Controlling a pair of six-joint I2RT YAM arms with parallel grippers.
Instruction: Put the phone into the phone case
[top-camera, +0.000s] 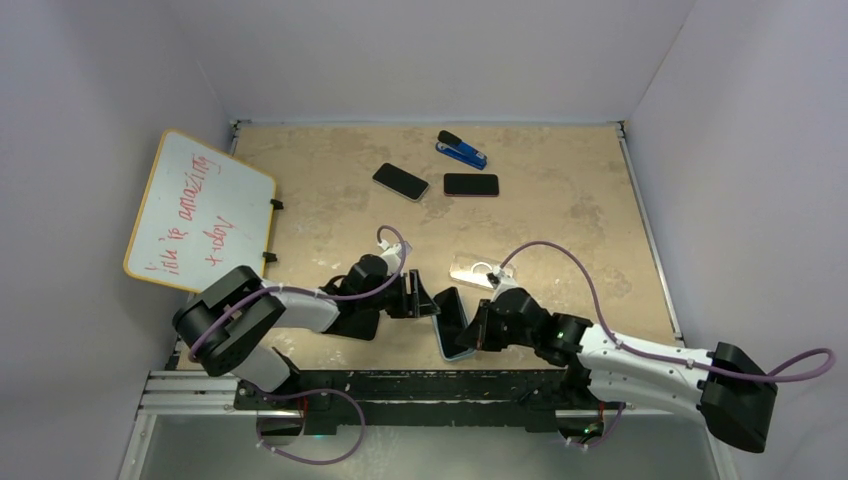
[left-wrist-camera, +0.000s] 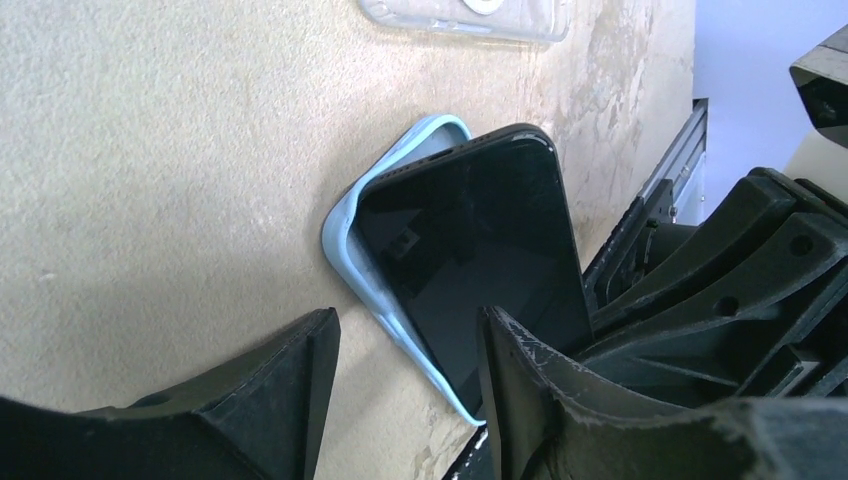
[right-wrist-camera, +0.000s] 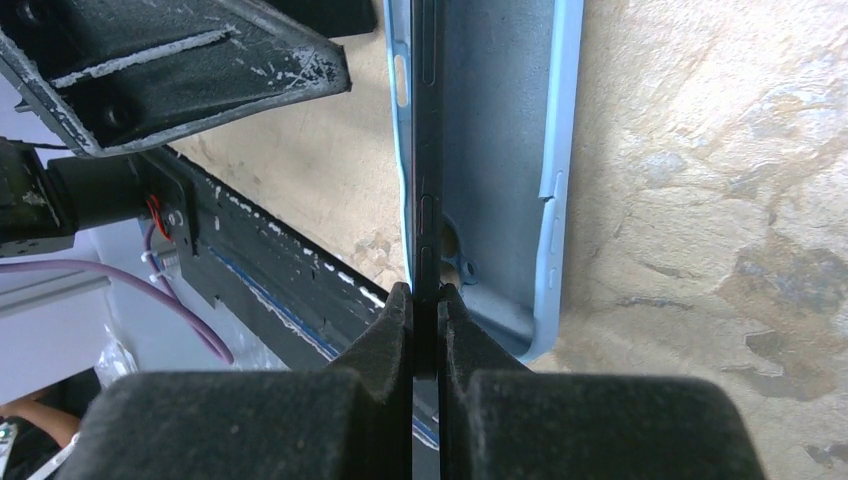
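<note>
- Phone: the black glossy slab phone (top-camera: 450, 312) sits close to the middle of the bench's (top-camera: 560, 220) near edge. It is tilted up out of the pale blue soft phone case (top-camera: 455, 354), with one long side tucked against the case wall and the other raised clear of the lip.
- The right gripper (right-wrist-camera: 425, 296) is pinched tight on the phone's thin edge.
- The left gripper (left-wrist-camera: 408, 322) has its jaws apart beside the case and grips nothing.
- Risk: nothing pins the case, so a downward push could skid it along the bench.
- Risk: pressing the skewed phone might fold the soft lip under, and letting go early could tip the phone out.
</note>
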